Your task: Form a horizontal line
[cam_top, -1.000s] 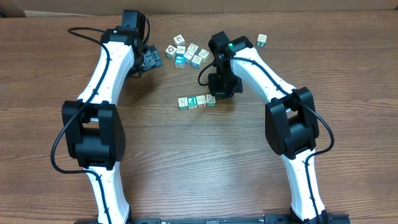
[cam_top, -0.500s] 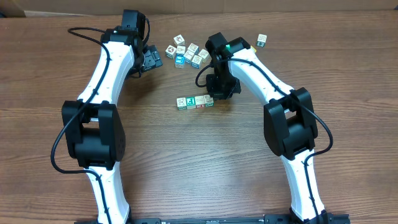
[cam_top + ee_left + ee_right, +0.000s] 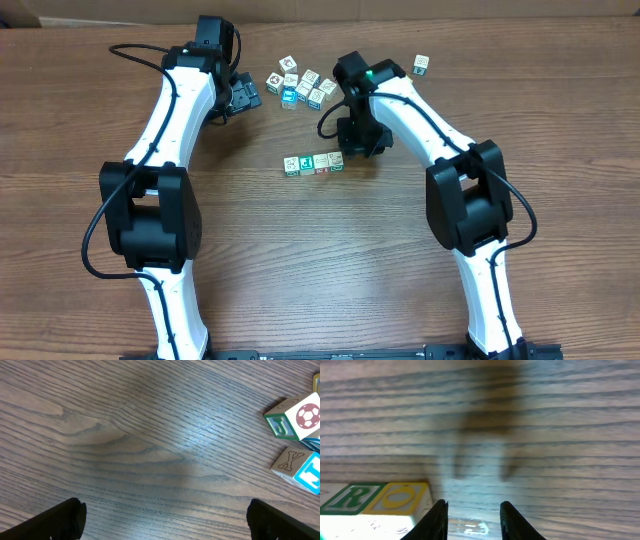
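Line (image 3: pixel 314 163) of four cubes, right fingers (image 3: pixel 439 521) parted.

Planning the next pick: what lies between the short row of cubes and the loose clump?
Bare tabletop and a loop of the right arm's black cable lie between the row and the clump, as the overhead view shows.

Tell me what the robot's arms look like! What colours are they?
The left arm and right arm are smooth white tubes linked by chunky black joints. Thin black cables loop beside them. The left pincer and right pincer are black, each with two flat fingers. A small green light glows near the right arm's wrist.
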Controlling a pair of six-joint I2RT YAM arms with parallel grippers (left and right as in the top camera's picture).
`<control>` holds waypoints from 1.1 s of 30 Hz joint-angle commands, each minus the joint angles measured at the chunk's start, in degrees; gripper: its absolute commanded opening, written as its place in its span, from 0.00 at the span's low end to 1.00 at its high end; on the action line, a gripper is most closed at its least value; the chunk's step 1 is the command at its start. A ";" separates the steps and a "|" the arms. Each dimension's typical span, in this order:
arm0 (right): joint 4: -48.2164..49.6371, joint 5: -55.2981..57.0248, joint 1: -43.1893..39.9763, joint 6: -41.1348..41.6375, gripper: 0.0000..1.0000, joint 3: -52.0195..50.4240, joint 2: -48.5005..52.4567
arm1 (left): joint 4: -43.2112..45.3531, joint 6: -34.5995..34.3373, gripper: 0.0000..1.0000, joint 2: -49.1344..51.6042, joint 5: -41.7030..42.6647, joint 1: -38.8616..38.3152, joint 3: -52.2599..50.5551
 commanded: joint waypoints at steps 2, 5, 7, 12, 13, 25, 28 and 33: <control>0.13 0.96 -1.25 0.15 0.31 -0.20 -1.16 | -0.11 0.87 1.00 0.81 -0.57 -0.04 1.07; 0.35 0.96 -1.51 0.15 0.29 -0.17 -1.16 | -0.11 0.87 1.00 0.81 -0.57 -0.07 1.07; 0.85 0.94 -1.55 0.15 0.29 -0.20 -1.16 | -0.11 0.87 1.00 0.81 -0.57 -0.07 1.09; 1.42 0.72 -1.55 0.20 0.21 -0.20 -1.16 | -0.11 0.87 1.00 0.81 -0.57 -0.07 1.07; 1.40 0.72 -1.57 0.20 0.18 -0.20 -1.16 | -0.11 0.87 1.00 0.81 -0.57 -0.07 1.09; 2.10 0.72 -1.57 0.15 0.04 -0.17 -1.16 | -4.70 3.34 1.00 0.81 5.29 -0.07 1.09; 2.29 0.70 -1.55 0.17 0.04 -0.20 -1.16 | -8.44 3.48 0.68 0.81 5.62 -0.07 1.07; 2.03 0.66 -1.55 0.17 0.08 -0.17 -1.16 | -19.47 3.43 0.04 0.81 5.95 -0.24 0.52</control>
